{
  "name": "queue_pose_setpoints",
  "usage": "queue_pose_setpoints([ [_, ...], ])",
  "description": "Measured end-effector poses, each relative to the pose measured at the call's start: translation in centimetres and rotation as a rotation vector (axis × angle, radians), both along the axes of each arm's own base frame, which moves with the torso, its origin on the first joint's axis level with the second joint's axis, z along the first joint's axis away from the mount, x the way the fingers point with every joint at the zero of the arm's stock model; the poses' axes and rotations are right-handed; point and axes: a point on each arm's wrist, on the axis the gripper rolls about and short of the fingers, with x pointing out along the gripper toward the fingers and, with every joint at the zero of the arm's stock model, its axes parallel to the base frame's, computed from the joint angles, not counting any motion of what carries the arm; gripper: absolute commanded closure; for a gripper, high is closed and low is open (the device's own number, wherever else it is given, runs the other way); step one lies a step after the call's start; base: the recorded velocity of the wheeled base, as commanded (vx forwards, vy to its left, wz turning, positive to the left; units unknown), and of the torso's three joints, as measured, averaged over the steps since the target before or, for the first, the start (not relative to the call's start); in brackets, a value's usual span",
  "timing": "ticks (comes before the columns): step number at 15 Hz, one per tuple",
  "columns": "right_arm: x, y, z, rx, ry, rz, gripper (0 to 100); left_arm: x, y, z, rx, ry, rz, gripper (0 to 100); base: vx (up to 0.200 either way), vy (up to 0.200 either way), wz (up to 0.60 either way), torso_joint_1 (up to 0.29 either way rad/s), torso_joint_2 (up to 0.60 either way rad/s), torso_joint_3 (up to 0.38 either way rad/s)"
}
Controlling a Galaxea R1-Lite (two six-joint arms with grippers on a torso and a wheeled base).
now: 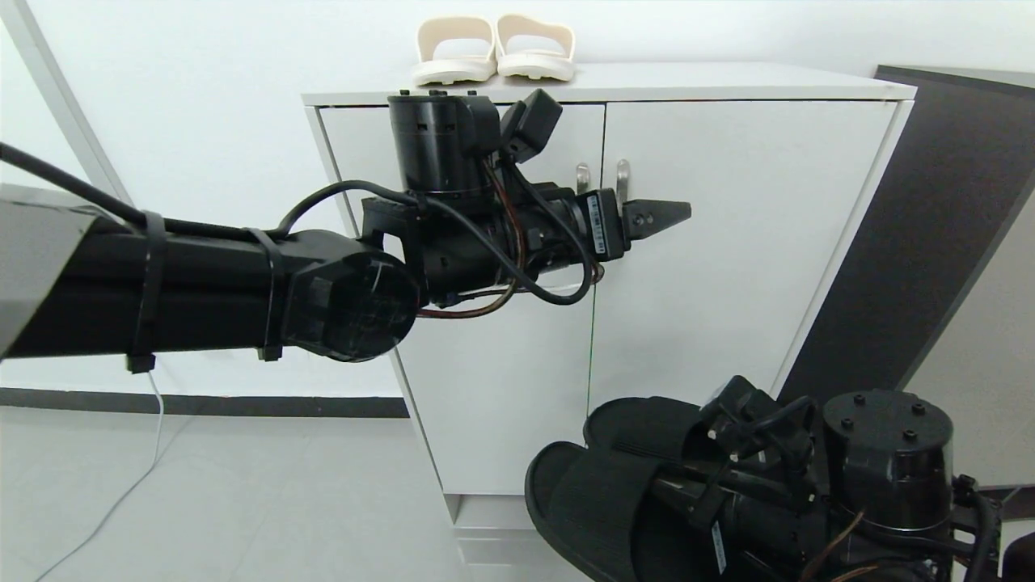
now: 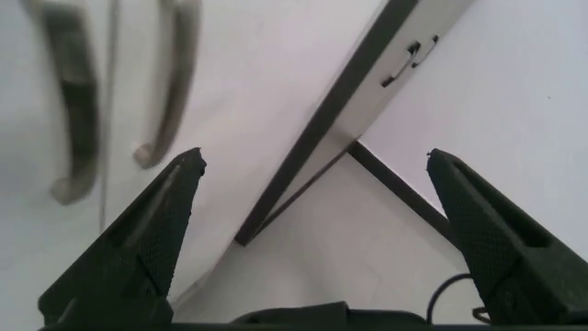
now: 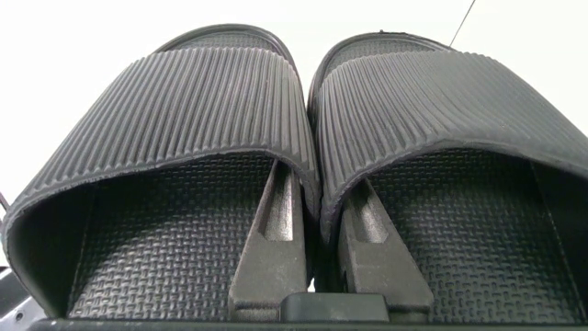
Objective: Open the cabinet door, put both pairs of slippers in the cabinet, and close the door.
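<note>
The white cabinet (image 1: 728,267) stands with both doors closed, its two metal handles (image 1: 622,182) side by side at the centre seam. My left gripper (image 1: 675,214) is open, just in front of the right-hand handle (image 2: 175,83) and not touching it. A cream pair of slippers (image 1: 495,50) rests on the cabinet top. Low in front of the right door, my right gripper (image 3: 319,179) is shut on the black pair of slippers (image 1: 598,477). One finger (image 3: 276,239) sits inside each slipper and pinches the inner walls together.
A dark panel (image 1: 930,242) leans along the cabinet's right side. A thin white cable (image 1: 129,485) trails over the light floor at the left. The wall behind is plain white.
</note>
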Motion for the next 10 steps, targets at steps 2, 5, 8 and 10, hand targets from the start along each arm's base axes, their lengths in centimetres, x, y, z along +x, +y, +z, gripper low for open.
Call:
queue_pose_setpoints([
  [2,0.0,0.0,-0.1,-0.002,0.002,-0.001,100,0.4,0.2,0.2,-0.002,-0.008,0.042,0,0.000,0.000,0.00,0.000,0.00,0.000],
  [5,0.1,0.0,-0.1,-0.003,0.002,-0.003,100,0.8,0.1,0.3,0.001,-0.007,0.061,0,0.000,0.000,0.00,0.000,0.00,0.000],
  [8,0.1,0.0,-0.2,-0.004,0.004,-0.003,100,1.5,-0.4,0.5,0.002,-0.018,0.081,0,0.000,0.000,0.00,0.000,0.00,0.000],
  [10,0.1,0.0,-0.2,-0.004,0.004,-0.004,100,2.2,-0.8,0.3,0.016,-0.017,0.101,0,0.000,0.000,0.00,0.000,0.00,0.000],
])
